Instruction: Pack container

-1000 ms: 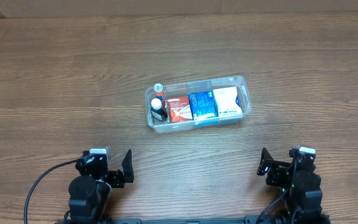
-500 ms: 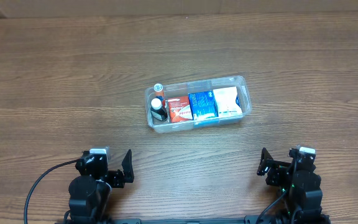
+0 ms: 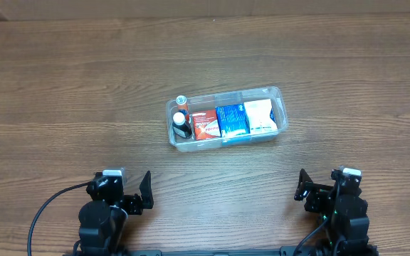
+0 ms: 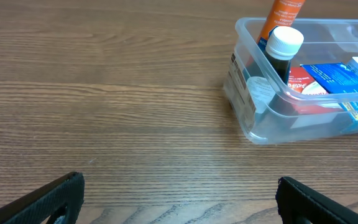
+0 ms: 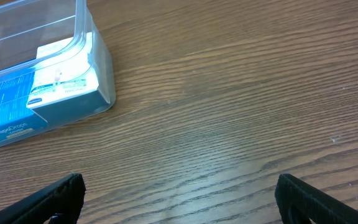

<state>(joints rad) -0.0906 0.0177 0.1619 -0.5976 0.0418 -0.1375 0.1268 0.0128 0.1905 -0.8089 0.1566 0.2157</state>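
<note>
Nothing moved; L fingers (image 4: 48, 196) & R fingers (image 5: 309, 196) apart, container (image 3: 262, 93) cropped in wrist cams.

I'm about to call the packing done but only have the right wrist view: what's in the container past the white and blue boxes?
Observer: A red box lies beside the blue box.
Operator: Anything beyond that?
Observer: A dark bottle with a white cap stands at the left end, next to an orange tube.
Operator: And the other arm?
Observer: The left claw is open, holding nothing, short of the container.
</note>
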